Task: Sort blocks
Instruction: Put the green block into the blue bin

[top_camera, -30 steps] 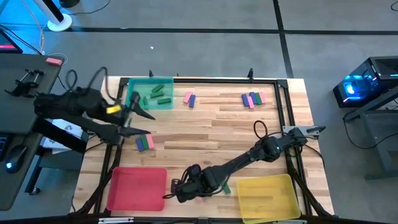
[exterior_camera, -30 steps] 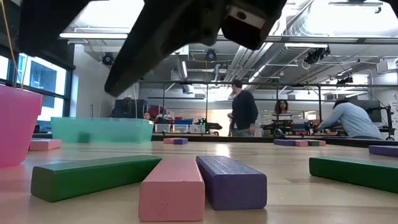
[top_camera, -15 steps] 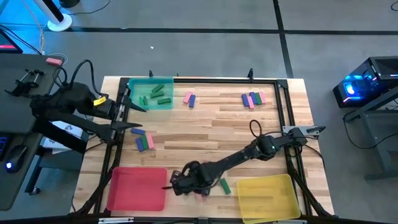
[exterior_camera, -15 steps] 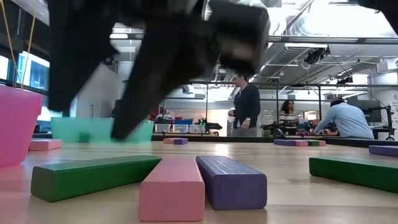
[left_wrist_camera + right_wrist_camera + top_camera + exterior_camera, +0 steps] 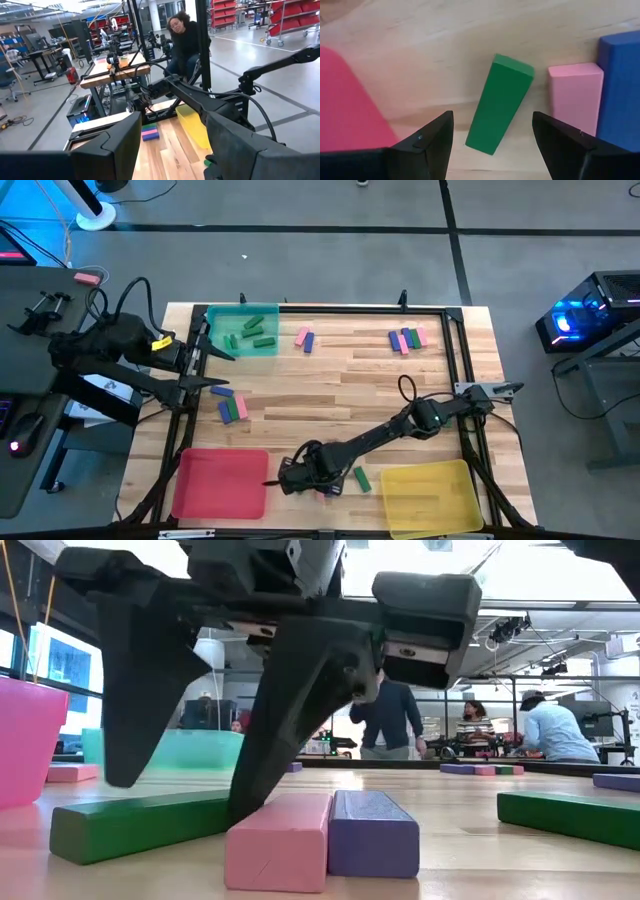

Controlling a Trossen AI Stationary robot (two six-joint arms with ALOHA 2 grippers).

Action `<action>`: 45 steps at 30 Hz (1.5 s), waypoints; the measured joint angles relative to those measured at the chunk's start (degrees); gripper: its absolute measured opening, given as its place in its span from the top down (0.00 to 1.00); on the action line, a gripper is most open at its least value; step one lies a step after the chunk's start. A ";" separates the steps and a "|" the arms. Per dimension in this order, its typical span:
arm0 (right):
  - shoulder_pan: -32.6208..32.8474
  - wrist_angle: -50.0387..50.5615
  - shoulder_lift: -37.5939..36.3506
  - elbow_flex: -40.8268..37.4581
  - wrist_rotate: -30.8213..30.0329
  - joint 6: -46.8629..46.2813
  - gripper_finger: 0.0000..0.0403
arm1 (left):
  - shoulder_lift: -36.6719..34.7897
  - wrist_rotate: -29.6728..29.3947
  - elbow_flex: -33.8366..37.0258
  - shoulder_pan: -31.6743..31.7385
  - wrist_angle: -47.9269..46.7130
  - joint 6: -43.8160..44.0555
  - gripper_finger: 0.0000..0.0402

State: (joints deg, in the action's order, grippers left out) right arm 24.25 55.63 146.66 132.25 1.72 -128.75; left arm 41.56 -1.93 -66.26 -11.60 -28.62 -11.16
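The right tool [image 5: 283, 477] is reaching down low at the near end of the tabletop [image 5: 350, 380], just beside the red tray [image 5: 220, 485], with its fingers spread and holding nothing. In the right wrist view a green block [image 5: 500, 111] is lying flat on the wood directly between those two fingers. Its long axis is running roughly along the tool's line of sight, tilted a little, so the fingers are standing on either side of its long faces. A pink block [image 5: 575, 97] and a blue block [image 5: 622, 90] are lying side by side, touching each other, just beyond one finger; that finger is coming down in the narrow gap between green and pink, which looks like the tight spot. On the other side, the red tray's wall is sitting close to the opposite finger.

Farther from the red tray, another green block [image 5: 361, 478] is lying beside the yellow tray [image 5: 432, 495], and the open wood between the trays is giving room to lift.

The left tool [image 5: 205, 365] is waiting at the tabletop's left edge near the green tray [image 5: 212, 315], fingers apart and empty, well away from this cluster; the right arm is clearly nearer.
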 joint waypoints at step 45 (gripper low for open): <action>0.67 2.59 -23.58 2.69 -43.08 39.87 0.92 | 6.48 18.17 4.96 6.80 12.16 9.17 0.48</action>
State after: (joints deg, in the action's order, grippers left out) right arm 24.91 58.22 123.09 134.93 -41.36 -88.88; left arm 48.04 16.24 -61.30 -4.80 -16.46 -1.99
